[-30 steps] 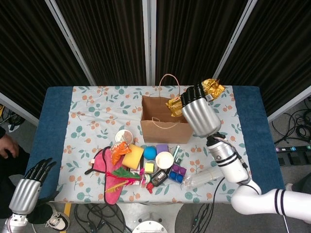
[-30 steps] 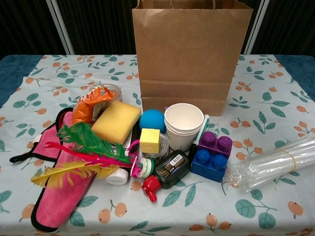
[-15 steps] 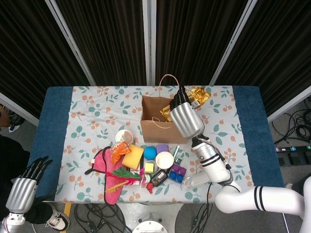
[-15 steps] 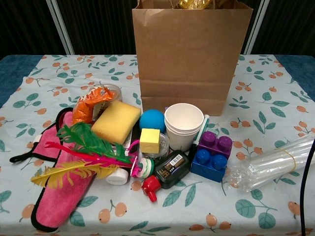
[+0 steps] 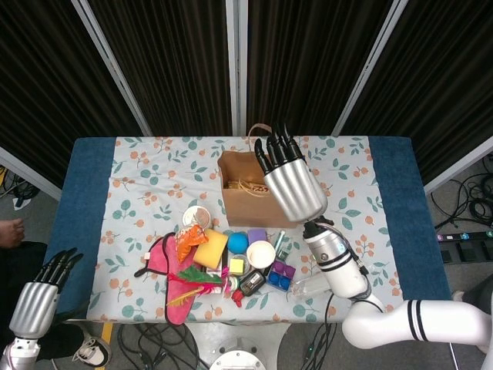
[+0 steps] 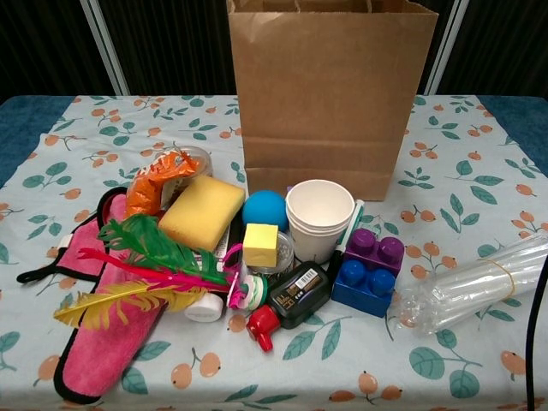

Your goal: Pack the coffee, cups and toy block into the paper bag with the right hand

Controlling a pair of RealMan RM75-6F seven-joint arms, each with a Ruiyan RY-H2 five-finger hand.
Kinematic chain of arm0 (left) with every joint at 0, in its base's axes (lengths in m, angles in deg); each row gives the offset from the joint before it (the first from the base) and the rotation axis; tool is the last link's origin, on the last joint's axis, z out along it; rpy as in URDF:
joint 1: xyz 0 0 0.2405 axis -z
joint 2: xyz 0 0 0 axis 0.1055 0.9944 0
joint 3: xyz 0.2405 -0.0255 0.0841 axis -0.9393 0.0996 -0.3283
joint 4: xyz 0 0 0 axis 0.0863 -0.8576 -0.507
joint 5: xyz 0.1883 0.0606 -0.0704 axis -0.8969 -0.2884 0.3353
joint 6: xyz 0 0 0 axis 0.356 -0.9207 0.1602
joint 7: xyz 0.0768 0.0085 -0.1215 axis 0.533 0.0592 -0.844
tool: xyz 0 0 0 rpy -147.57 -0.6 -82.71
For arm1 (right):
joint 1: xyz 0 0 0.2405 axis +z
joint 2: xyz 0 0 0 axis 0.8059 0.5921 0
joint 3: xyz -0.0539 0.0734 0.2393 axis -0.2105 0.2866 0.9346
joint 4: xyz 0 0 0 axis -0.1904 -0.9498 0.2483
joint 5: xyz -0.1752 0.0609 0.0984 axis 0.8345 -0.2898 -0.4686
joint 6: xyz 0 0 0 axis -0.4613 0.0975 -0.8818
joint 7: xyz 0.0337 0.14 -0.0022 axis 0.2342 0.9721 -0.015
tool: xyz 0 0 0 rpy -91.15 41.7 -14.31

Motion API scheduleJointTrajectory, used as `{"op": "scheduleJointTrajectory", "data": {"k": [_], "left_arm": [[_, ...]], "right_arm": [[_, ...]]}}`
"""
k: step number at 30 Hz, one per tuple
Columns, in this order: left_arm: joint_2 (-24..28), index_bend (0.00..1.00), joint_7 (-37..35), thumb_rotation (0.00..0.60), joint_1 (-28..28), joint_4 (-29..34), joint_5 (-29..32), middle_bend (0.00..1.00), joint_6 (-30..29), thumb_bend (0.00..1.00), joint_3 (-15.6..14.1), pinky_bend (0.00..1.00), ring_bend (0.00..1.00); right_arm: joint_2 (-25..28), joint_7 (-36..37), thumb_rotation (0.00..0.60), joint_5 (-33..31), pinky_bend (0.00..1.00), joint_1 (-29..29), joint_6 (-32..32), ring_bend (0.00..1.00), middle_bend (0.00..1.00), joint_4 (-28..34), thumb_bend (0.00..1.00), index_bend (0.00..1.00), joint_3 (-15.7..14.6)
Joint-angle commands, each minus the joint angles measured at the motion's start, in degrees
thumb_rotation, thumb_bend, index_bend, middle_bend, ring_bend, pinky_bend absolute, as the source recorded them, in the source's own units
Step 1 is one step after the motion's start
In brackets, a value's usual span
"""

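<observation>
The gold coffee packet that the right hand carried above the bag half a second ago is gone from its fingers; the hand now hangs over the open mouth of the paper bag with its dark fingers straight, spread and holding nothing. The bag also sits slightly further left in the head view. Inside it, a pale golden shape shows against the near wall, probably the coffee, though the head view is too coarse to be sure.

The stack of white paper cups stands upright on the table just in front of the bag, beside a blue ball. The purple-and-blue toy block lies just right of the cups, near a sleeve of clear plastic cups on its side.

The left hand hangs low off the table's left corner, fingers extended and apart, grasping nothing.
</observation>
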Motion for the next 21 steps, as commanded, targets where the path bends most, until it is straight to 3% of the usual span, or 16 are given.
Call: {"op": "scheduleJointTrajectory", "data": {"k": [1, 5, 8, 12, 17, 21], "left_arm": [[-0.1, 0.18, 0.1, 0.6, 0.0, 0.0, 0.0, 0.19, 0.1, 0.15, 0.0, 0.24, 0.13], [-0.4, 0.18, 0.7, 0.6, 0.3, 0.2, -0.6, 0.19, 0.5, 0.15, -0.3, 0.24, 0.13], [-0.5, 0.18, 1.3, 0.6, 0.3, 0.2, -0.7, 0.19, 0.6, 0.15, -0.3, 0.24, 0.13], [-0.6, 0.18, 2.0, 0.6, 0.4, 0.3, -0.6, 0.19, 0.1, 0.15, 0.2, 0.24, 0.13], [-0.7, 0.18, 3.0, 0.6, 0.2, 0.2, -0.8, 0.19, -0.1, 0.15, 0.2, 0.24, 0.13], [-1.1, 0.18, 4.2, 0.6, 0.3, -0.1, -1.2, 0.19, -0.7, 0.15, 0.4, 0.24, 0.13]], "right_arm": [[4.4, 9.8, 0.6, 0.7, 0.02, -5.6, 3.7, 0.12, 0.26, 6.5, 0.06, 0.16, -0.1], [11.9, 24.1, 0.6, -2.6, 0.04, -14.7, 3.7, 0.12, 0.27, 10.5, 0.06, 0.17, -4.3], [16.0, 35.2, 0.6, 1.6, 0.04, -20.4, 2.5, 0.12, 0.27, 8.6, 0.06, 0.17, -8.7], [20.2, 55.6, 0.6, 8.7, 0.04, -27.8, -3.4, 0.12, 0.27, 4.2, 0.06, 0.17, -16.9], [18.1, 72.3, 0.6, 23.1, 0.04, -32.4, -7.0, 0.12, 0.27, -7.5, 0.06, 0.17, -25.1], [14.6, 78.1, 0.6, 29.3, 0.04, -32.7, -10.9, 0.12, 0.27, -14.8, 0.06, 0.17, -28.6]]}}
